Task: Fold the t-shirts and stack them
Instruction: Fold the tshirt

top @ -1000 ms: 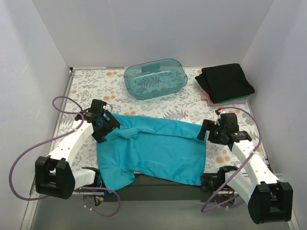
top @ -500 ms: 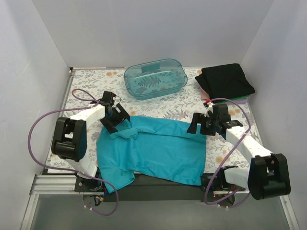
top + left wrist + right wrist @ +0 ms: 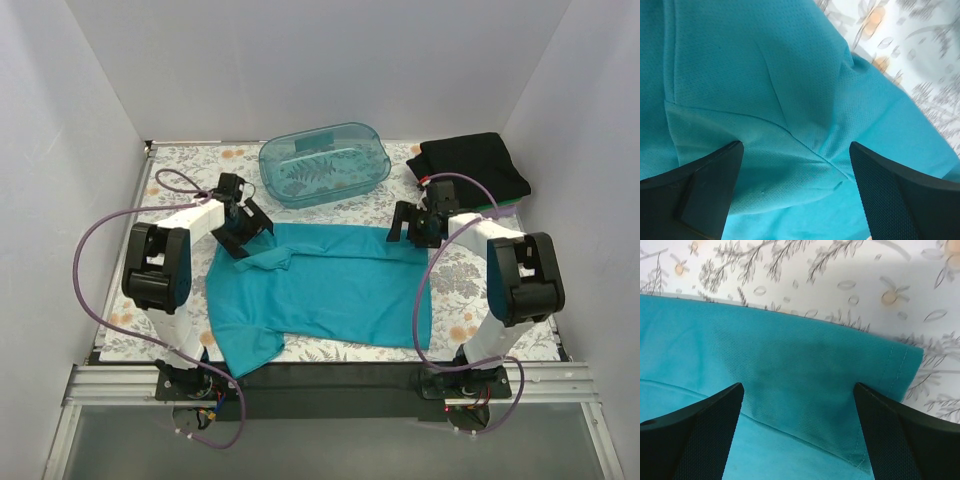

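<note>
Left gripper (image 3: 240,238) and right gripper (image 3: 408,230): jaws spread wide, holding nothing.
Poised over far corners of teal-blue t-shirt (image 3: 320,295), spread mid-table on floral cloth (image 3: 180,180), left sleeve bunched. Beyond far hem, apart: translucent teal tub (image 3: 325,163). Far right corner: folded t-shirts (image 3: 473,172), black uppermost.

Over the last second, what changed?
Both arms swung toward the far side. The left claw and right claw, both open, now sit at the far edge of the teal shirt, which slid away from the near edge. The tub and folded stack stayed put.
</note>
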Tool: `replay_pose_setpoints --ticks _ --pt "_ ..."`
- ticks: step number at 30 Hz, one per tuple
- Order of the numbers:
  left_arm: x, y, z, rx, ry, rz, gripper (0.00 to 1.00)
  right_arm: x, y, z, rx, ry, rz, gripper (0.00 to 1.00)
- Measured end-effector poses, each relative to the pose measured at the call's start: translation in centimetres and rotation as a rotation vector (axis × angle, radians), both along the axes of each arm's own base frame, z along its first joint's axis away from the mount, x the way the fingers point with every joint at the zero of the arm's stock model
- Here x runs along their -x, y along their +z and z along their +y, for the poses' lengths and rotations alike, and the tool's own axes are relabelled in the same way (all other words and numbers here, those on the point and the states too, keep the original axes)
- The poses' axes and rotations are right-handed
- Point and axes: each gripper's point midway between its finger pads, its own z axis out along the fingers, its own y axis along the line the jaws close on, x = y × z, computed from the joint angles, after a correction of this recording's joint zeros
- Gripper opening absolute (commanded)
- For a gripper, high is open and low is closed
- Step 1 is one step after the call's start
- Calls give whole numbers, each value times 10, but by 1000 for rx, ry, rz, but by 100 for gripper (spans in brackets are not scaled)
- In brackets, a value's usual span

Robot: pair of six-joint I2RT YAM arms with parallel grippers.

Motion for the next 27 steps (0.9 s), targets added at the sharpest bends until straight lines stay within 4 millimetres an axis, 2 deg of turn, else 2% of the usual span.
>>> replay_pose_setpoints --ticks 5,7,9,10,13,14,15,16,18,19,20,22,24,27 --pt "-38 3 4 -40 22 -50 88 -39 1 -5 34 -16 -42 99" --pt "-55 5 7 -69 25 -79 88 -42 3 -7 51 -2 -46 98" --pt "-63 8 14 -107 30 -101 88 -42 7 -10 72 18 -51 98" --pt "-64 11 18 -123 36 -109 89 -38 13 -11 81 29 -53 98" --pt "-59 32 30 -159 59 -143 89 -28 57 -11 65 48 -155 98" --pt "-50 49 33 -164 69 -169 90 -20 71 -12 54 49 -192 98" --pt "-48 53 33 -161 75 -178 90 -4 83 -12 35 52 -227 98" --pt "-13 103 30 -142 75 -277 90 45 82 -11 -17 65 -224 98" --pt "9 105 28 -116 87 -308 90 58 74 -9 -44 68 -215 98" --pt "39 94 31 -106 105 -267 90 72 70 -10 -57 61 -211 98" --pt "62 84 35 -105 116 -225 90 95 64 -11 -74 55 -197 98" --pt "109 64 43 -103 139 -141 90 118 63 -12 -101 51 -199 98" --pt "137 52 46 -95 159 -87 90 132 65 -9 -131 57 -205 98" --pt "161 42 49 -92 182 -28 90 141 61 -5 -139 54 -186 98"
